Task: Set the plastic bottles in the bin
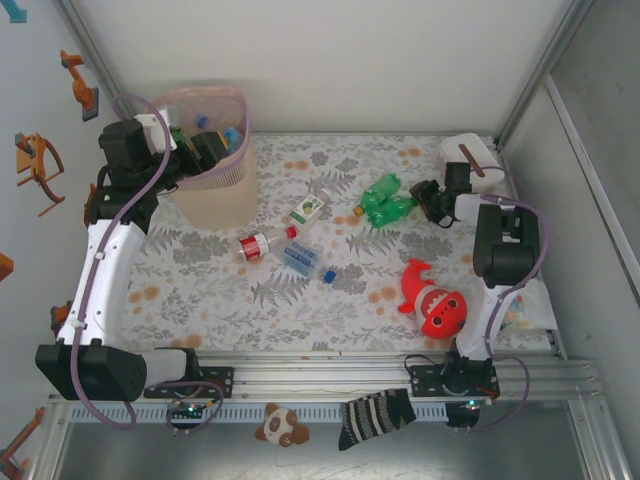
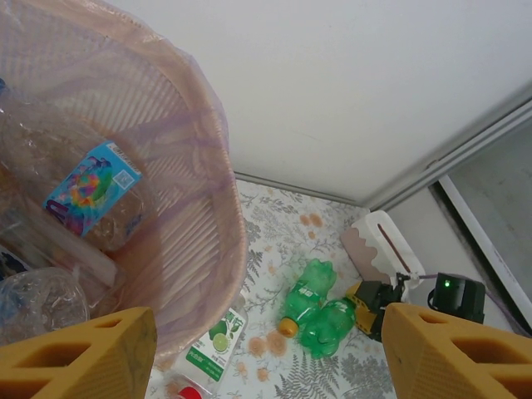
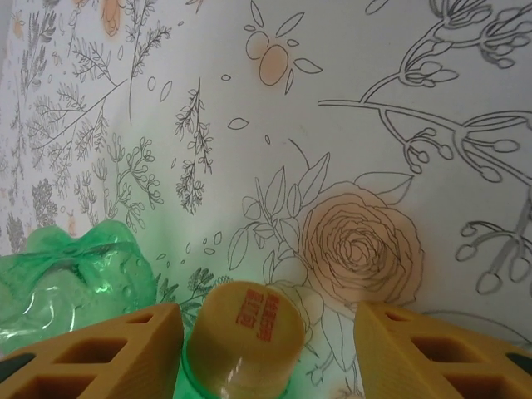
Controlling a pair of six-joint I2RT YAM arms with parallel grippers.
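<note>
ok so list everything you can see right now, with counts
bin: one, beige with pink liner, far left; bottles inside, count unclear
clear bottles: three, red, blue and green-white labels, lying mid table
green bottles: two, green, side by side right of centre
shark toy: one, red, near right
white box: one, white with brown slot, far right corner
sock: one, black and white stripes, front ledge
plush toy: one, brown and white, left of the sock
tablecloth: one, white floral, covering the table
left gripper: one, yellow fingers, open and empty above the bin's rim
right gripper: one, yellow fingers, open around a green bottle's orange cap
</note>
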